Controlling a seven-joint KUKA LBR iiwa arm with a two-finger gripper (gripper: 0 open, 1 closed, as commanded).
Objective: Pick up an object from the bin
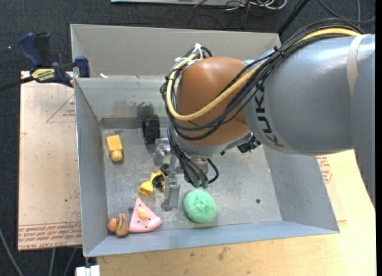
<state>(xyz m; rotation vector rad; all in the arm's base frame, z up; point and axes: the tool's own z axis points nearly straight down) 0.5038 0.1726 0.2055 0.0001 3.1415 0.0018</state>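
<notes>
My gripper (166, 178) hangs below the arm's wrist, low over the middle of the bin floor, and stands open. One grey fingertip (172, 200) reaches toward the front and the other (161, 152) sits further back. A small yellow and black thing (153, 183) lies just left of the gap, close to the fingers but not between them. A green fuzzy ball (200, 206) rests right of the front finger. A pink wedge with a yellow dot (144, 217) lies to the front left.
A brown knobbly piece (118, 225) sits in the front left corner. A yellow block toy (114, 148) lies by the left wall and a black thing (150, 128) near the back. The arm covers the back part of the bin's right half.
</notes>
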